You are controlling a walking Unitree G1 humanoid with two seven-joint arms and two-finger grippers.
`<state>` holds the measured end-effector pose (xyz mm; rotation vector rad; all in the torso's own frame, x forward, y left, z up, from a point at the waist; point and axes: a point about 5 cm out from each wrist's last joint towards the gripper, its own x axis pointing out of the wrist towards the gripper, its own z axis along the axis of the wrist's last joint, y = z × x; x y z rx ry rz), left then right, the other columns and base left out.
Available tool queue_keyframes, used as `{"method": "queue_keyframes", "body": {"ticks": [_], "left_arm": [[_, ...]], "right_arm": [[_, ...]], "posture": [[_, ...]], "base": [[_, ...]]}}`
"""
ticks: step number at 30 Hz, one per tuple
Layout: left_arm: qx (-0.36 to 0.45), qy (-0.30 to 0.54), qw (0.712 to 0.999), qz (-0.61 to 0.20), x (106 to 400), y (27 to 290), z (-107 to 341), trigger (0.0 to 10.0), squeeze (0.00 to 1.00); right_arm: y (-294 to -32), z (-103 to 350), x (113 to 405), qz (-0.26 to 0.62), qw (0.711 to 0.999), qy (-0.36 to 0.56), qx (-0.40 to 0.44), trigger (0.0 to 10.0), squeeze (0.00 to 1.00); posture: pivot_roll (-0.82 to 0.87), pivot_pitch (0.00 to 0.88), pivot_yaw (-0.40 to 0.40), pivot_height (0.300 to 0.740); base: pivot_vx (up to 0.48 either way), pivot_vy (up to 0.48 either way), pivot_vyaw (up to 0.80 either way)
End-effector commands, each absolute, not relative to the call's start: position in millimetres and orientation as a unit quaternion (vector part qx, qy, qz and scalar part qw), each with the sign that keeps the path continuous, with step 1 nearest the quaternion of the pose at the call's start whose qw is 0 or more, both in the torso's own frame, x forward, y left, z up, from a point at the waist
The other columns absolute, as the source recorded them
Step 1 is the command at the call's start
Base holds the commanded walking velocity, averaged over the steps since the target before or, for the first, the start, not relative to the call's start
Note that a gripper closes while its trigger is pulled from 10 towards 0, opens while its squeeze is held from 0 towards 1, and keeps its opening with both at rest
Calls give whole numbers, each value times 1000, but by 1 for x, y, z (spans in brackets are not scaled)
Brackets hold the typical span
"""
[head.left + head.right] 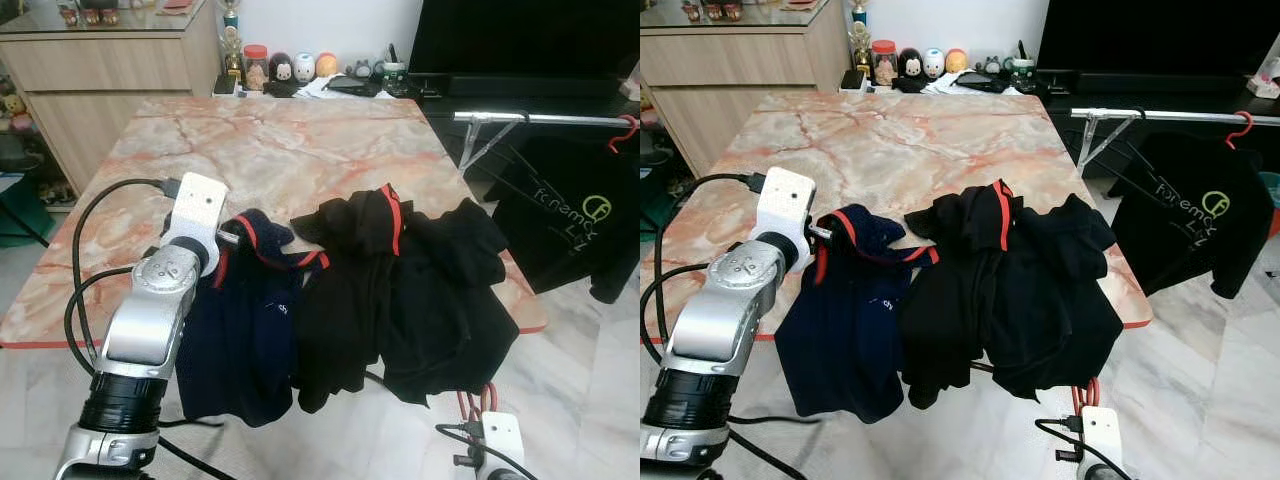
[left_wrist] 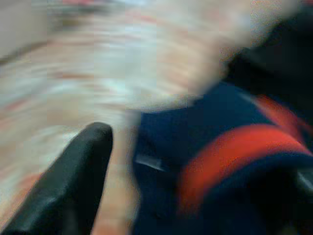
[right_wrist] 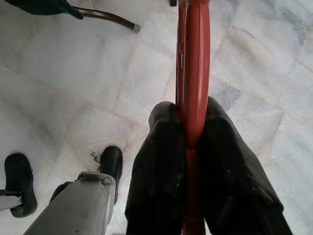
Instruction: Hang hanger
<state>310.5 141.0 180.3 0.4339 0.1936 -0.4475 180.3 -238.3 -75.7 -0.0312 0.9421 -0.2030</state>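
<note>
The right gripper (image 3: 191,129) has its fingers clamped on a red hanger (image 3: 194,73), held low over the floor (image 3: 73,83) at the near right. The left gripper (image 2: 195,161) reaches to the red collar of a navy shirt (image 1: 240,330) (view blurred; I cannot tell its jaws' state). Black shirts (image 1: 400,300) hang beside it off the table's (image 1: 280,140) near edge. Far right, a rail (image 1: 540,118) carries another black shirt (image 1: 570,220).
</note>
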Motion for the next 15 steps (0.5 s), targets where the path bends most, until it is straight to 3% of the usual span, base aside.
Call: {"method": "queue_keyframes", "body": {"ticks": [1, 5, 9, 11, 12, 14, 15], "left_arm": [[193, 130, 916, -326, 294, 118, 168, 10000, 1000], [174, 122, 924, -318, 296, 121, 171, 10000, 1000], [170, 84, 972, -136, 324, 152, 187, 10000, 1000], [183, 85, 973, -111, 326, 161, 190, 10000, 1000], [186, 87, 972, -116, 325, 161, 190, 10000, 1000], [189, 105, 954, -207, 313, 145, 184, 10000, 1000], [193, 120, 932, -282, 302, 133, 178, 10000, 1000]], "right_arm": [[-240, -75, 180, -99, 886, 453, -17, 10000, 0], [-240, -75, 180, -99, 886, 453, -17, 10000, 0], [-240, -75, 180, -99, 886, 453, -18, 10000, 0], [-240, -75, 180, -99, 886, 454, -19, 10000, 0], [-240, -75, 180, -99, 885, 454, -19, 10000, 0], [-240, -75, 180, -99, 885, 454, -20, 10000, 0], [-240, -75, 180, -99, 885, 454, -20, 10000, 0]], "posture": [[133, 0, -55, 740], [136, 0, -55, 740], [138, 0, -56, 740], [139, 0, -56, 740], [139, 0, -56, 740], [138, 0, -56, 740], [138, 0, -56, 740]], "base": [[0, 0, 0], [0, 0, 0], [0, 0, 0], [0, 0, 0], [0, 0, 0], [0, 0, 0], [0, 0, 0]]}}
